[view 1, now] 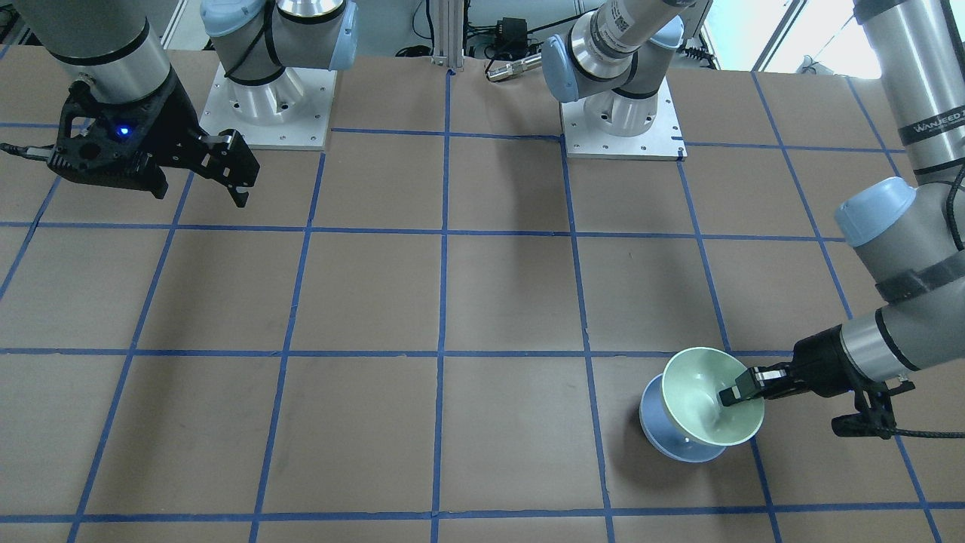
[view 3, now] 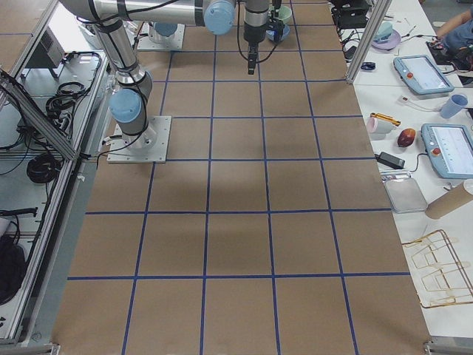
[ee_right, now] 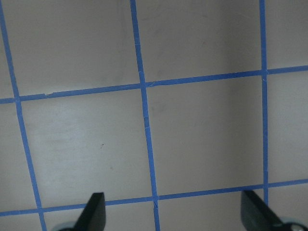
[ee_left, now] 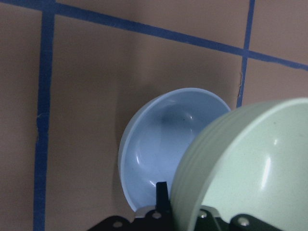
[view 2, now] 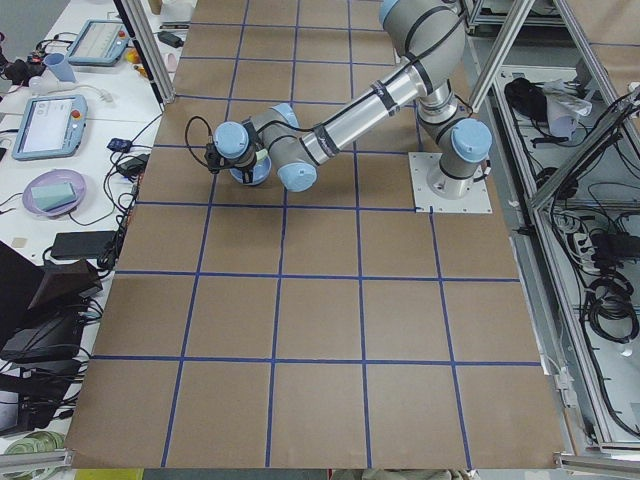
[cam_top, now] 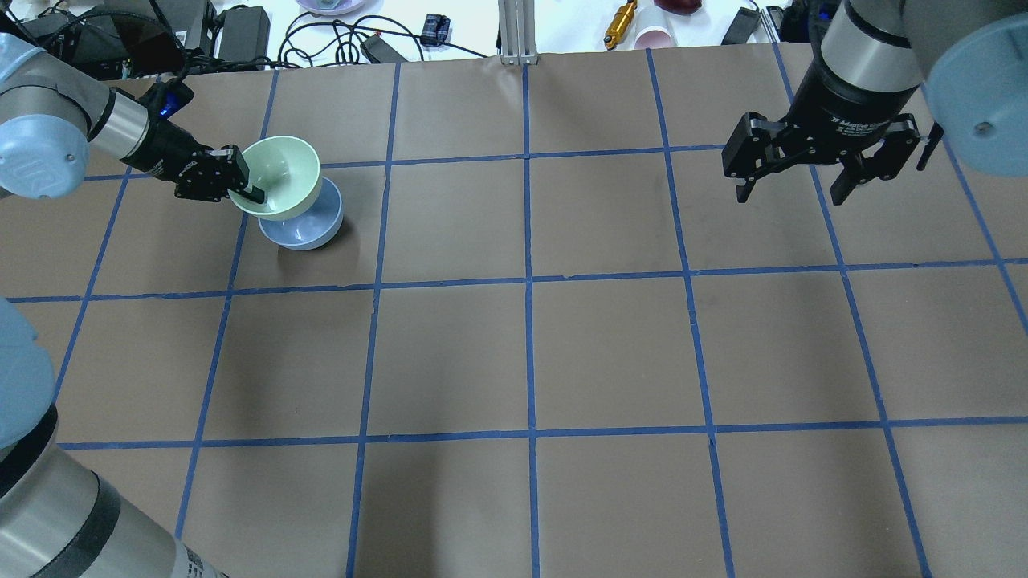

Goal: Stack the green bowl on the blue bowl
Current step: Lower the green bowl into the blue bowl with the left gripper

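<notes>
Placing step: left fingers (view 1: pixel 733 394) pinching green bowl (view 1: pixel 701 388) rim, tilted over blue bowl (view 1: pixel 665 441). Right fingers (cam_top: pixel 845 183) spread, idle. Next: level, centre, lower, release.

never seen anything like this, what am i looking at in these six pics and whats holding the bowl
These are two robot arms bolted to a brown table marked with blue tape lines. Six cameras see one moment: one faces the robot, one looks over its shoulders, two look from the table's ends, and one sits on each wrist. Each arm ends in a two-finger gripper. The left gripper pinches the rim of the green bowl and holds it tilted over the blue bowl, which sits on the table. The green bowl is not yet settled inside. The right gripper hangs open and empty above the table.
</notes>
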You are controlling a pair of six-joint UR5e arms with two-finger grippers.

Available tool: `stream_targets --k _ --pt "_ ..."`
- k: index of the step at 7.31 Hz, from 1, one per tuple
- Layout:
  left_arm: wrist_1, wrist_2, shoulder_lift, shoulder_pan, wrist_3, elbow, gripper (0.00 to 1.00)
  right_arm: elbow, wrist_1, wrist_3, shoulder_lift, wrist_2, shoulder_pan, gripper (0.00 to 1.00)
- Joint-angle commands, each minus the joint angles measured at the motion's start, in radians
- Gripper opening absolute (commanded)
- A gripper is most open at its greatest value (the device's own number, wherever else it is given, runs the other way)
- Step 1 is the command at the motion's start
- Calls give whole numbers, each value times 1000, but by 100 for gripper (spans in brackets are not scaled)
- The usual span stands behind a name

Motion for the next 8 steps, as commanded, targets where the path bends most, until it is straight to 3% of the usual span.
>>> stream_targets --k 1,2,4,5,6,8 --pt "0 2 -5 0 0 0 0 0 0 0 0 0 0 100" --pt "0 2 -6 0 0 0 0 0 0 0 0 0 0 100" --pt "32 5 -20 0 -2 0 18 0 0 0 0 0 0 100" --pt "35 5 -18 0 -2 0 39 0 0 0 0 1 0 100" --pt "35 3 -18 0 -5 0 53 1 0 0 0 0 0 100" --pt "37 3 -17 0 -9 3 55 0 0 0 0 0 0 100"
